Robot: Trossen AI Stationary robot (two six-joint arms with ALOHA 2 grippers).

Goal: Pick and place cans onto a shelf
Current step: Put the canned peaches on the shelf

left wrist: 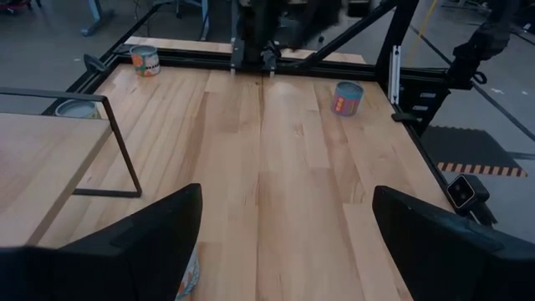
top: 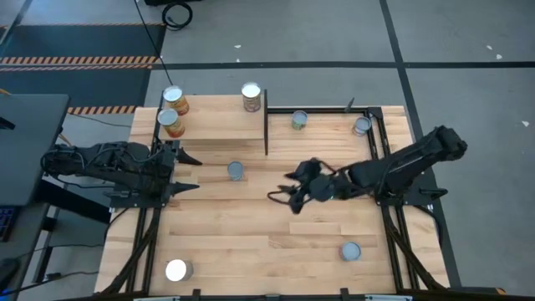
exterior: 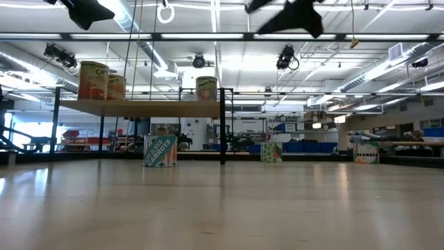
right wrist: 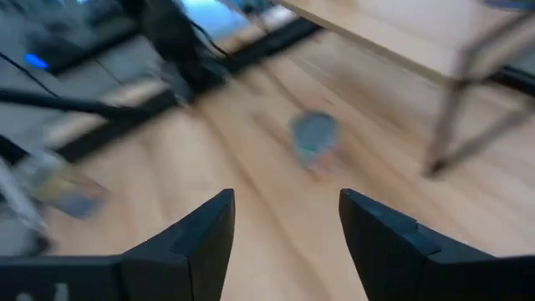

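Note:
The shelf [top: 213, 124] stands at the table's far left and bears three cans [top: 174, 100] [top: 170, 122] [top: 251, 97]; they also show in the low view [exterior: 93, 80]. A blue-teal can [top: 236, 170] stands upright on the table just off the shelf's near edge, and shows in the right wrist view [right wrist: 315, 138]. My left gripper [top: 187, 172] [left wrist: 284, 201] is open and empty, to the left of this can. My right gripper [top: 284, 187] [right wrist: 284, 201] is open and empty, above the table to the can's right, pointing toward it.
Two cans [top: 298, 119] [top: 361, 125] stand at the far right, inside a black frame [top: 266, 130]. One can [top: 349, 251] stands near the front right and one [top: 176, 269] at the front left. Bare tabletop [top: 251, 226] lies between them.

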